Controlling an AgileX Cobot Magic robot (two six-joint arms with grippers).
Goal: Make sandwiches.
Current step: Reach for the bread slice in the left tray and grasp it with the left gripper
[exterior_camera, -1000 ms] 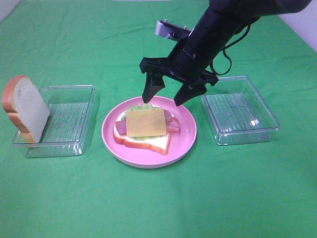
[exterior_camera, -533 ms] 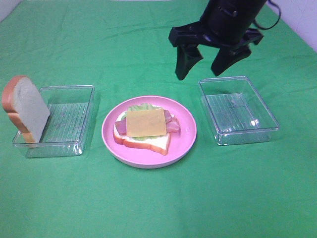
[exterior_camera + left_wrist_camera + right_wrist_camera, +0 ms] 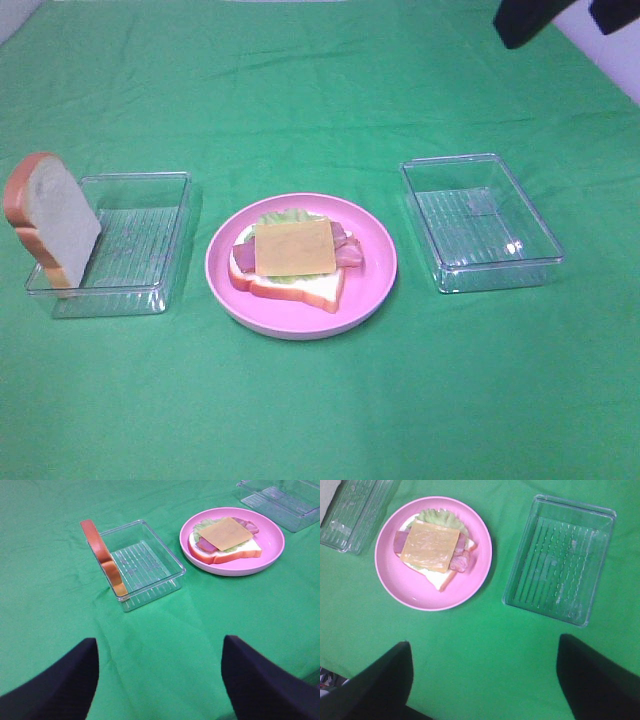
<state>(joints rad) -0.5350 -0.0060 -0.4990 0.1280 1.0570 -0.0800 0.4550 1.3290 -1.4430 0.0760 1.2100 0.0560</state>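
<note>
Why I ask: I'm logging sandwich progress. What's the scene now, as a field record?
plate: pink, between left container and right container
sandwich: on plate, cheese slice topmost, no top bread yet
spare bread slice: upright at left container's outer end
left gripper: fingers open, holding nothing
right gripper: fingers open, holding nothing

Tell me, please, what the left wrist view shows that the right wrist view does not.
Only the left wrist view shows the whole spare bread slice standing on edge at the end of the left container. Only the right wrist view shows the whole right container. Both show the pink plate carrying the open sandwich with cheese on top.
</note>
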